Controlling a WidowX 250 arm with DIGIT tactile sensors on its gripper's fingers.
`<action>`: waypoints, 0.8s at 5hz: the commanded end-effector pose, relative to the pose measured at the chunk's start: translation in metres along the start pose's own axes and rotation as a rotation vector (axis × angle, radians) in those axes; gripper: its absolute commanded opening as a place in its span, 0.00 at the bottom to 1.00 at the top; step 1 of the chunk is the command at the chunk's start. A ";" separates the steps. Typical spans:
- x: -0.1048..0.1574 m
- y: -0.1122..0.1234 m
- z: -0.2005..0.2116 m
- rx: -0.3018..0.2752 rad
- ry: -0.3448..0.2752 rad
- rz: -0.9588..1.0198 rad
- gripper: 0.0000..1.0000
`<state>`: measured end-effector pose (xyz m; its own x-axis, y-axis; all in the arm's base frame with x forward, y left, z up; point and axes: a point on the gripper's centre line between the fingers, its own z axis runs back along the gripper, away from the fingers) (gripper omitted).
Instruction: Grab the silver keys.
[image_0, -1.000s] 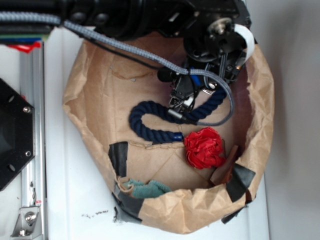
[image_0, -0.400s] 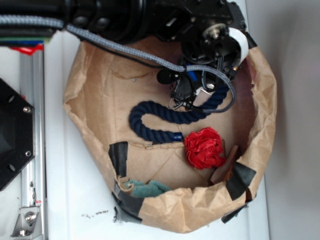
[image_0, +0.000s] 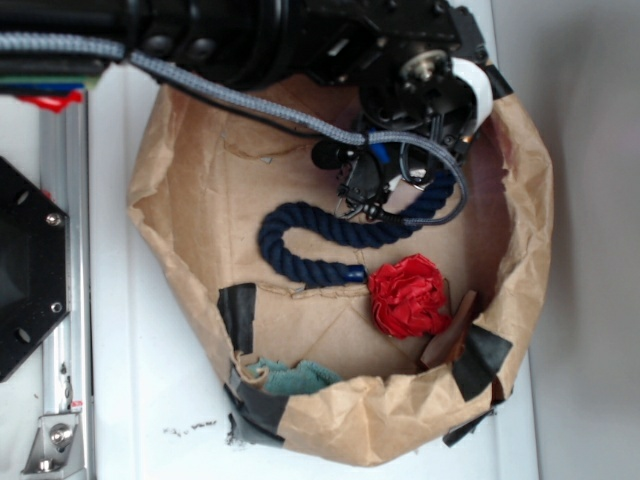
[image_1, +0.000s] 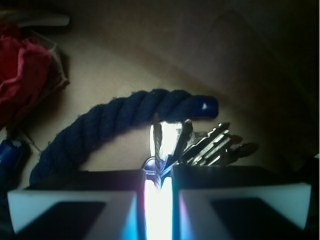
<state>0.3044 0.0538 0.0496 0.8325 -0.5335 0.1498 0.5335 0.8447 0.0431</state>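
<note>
The silver keys (image_1: 202, 146) hang fanned out just beyond my fingertips in the wrist view, their ring pinched between the two jaws. My gripper (image_1: 159, 175) is shut on them, with only a thin bright slit left between the pads. Right behind the keys curves the navy rope (image_1: 100, 130). From the exterior view my gripper (image_0: 363, 198) hovers over the right end of the rope (image_0: 300, 245) inside the brown paper bowl (image_0: 195, 180). There the fingers and cable hide most of the keys.
A red fabric flower (image_0: 407, 295) lies just below the rope, and shows at left in the wrist view as well (image_1: 22, 80). A green cloth (image_0: 295, 377) and a brown piece (image_0: 450, 340) rest by the bowl's near rim. Metal rail (image_0: 60, 250) at left.
The gripper has barely moved in the exterior view with the keys pinched in it; the rope's right end has settled slightly.
</note>
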 end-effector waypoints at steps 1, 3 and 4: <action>-0.013 -0.047 0.093 0.006 -0.281 -0.091 0.00; -0.020 -0.048 0.168 -0.014 -0.347 -0.020 0.00; -0.008 -0.041 0.154 0.034 -0.204 0.076 0.00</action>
<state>0.2467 0.0346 0.1782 0.8508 -0.4342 0.2959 0.4526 0.8917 0.0073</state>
